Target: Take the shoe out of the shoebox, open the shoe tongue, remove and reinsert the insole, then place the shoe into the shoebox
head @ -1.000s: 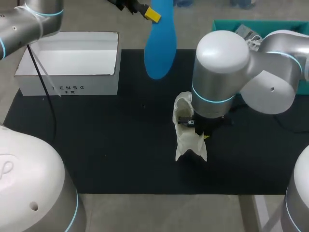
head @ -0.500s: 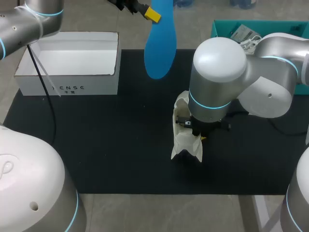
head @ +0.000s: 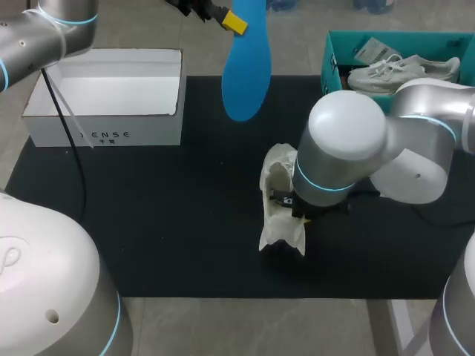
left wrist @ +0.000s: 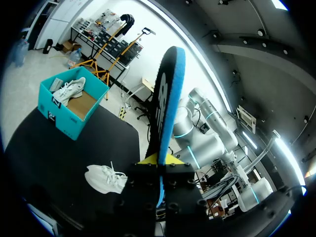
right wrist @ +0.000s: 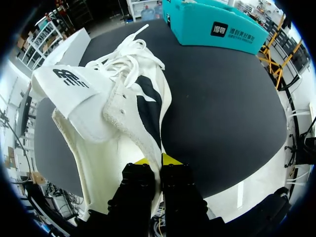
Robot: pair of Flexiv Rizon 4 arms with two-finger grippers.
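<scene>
Since the white shoe (head: 280, 200) sits on the black mat (head: 163, 222) near the middle and well apart from either box, that is where the next move has to come. The right gripper (right wrist: 157, 159) has its yellow-tipped fingers pinched together on the thin side wall of the shoe's collar. The tongue is thrown forward, so the mouth gapes.

Farther off, above the mat's far edge, the left gripper (left wrist: 159, 160) is clamped on one end of the blue insole (head: 245, 70), which hangs free in the air. The insole looks ready to go back in.

To do this well, I'd say the right arm should hold the shoe steady with its mouth turned toward the insole. The left arm should bring the free end in first and slide it flat along the sole without catching the tongue or laces.

At the far left stands the open white shoebox (head: 104, 133). At the far right is a teal box (head: 330, 63) holding a second shoe (head: 401, 70).
</scene>
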